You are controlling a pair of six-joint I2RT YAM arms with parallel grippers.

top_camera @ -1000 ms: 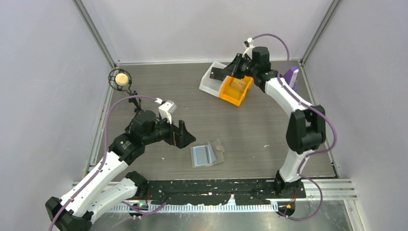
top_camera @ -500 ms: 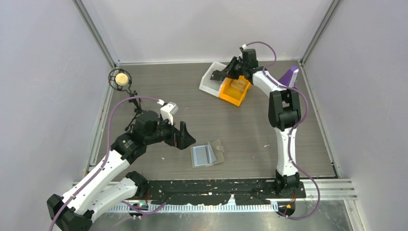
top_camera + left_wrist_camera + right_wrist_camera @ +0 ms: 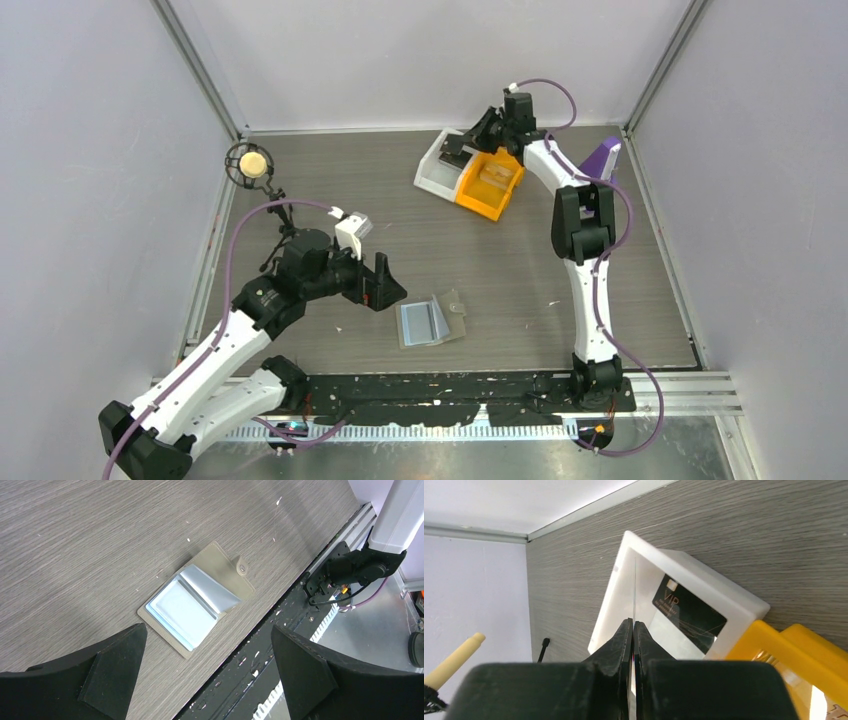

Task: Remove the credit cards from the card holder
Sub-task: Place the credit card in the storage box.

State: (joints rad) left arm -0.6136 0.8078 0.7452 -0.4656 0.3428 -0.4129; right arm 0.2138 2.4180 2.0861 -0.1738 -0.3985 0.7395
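Note:
The card holder [image 3: 432,320] lies open on the table, grey-brown with light blue inner panels and a small tab; it also shows in the left wrist view [image 3: 195,605]. My left gripper [image 3: 385,282] is open and empty, just left of the holder and above the table [image 3: 208,628]. My right gripper [image 3: 470,148] is at the back, over the white bin [image 3: 435,175]. It is shut on a thin card [image 3: 634,590] seen edge-on. A black card marked VIP [image 3: 689,612] lies inside the white bin [image 3: 624,575].
An orange bin [image 3: 490,190] stands against the white bin's right side, also in the right wrist view [image 3: 794,650]. A cream ball in a black ring [image 3: 250,163] stands at the back left. A purple object [image 3: 603,157] is at the back right. A black strip [image 3: 470,385] runs along the near edge.
My right arm has folded and its gripper has moved down over the white bin, still holding the card. My left arm has barely moved.

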